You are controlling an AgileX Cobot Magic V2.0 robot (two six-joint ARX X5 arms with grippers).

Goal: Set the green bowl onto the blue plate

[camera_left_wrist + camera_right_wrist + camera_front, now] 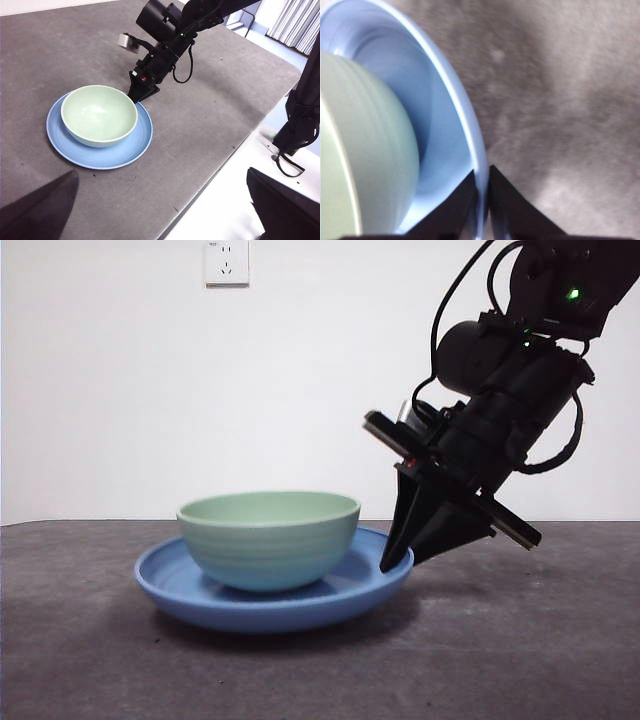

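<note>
The green bowl (270, 540) (99, 112) stands upright inside the blue plate (170, 585) (125, 150), which is held tilted slightly off the grey table. My right gripper (396, 558) (136, 95) (481, 181) reaches down from the upper right of the front view to the plate's right rim. In the right wrist view its jaws are pinched together with the thin rim of the blue plate (435, 110) between them, and the green bowl (360, 150) lies just beyond. My left gripper (162, 172) hangs high over the table's near edge, open and empty, well away from both dishes.
A dark grey mat (520, 640) covers the table. A white wall with a socket (227, 262) stands behind. The table's edge (225, 160) and a black stand (300, 125) show in the left wrist view.
</note>
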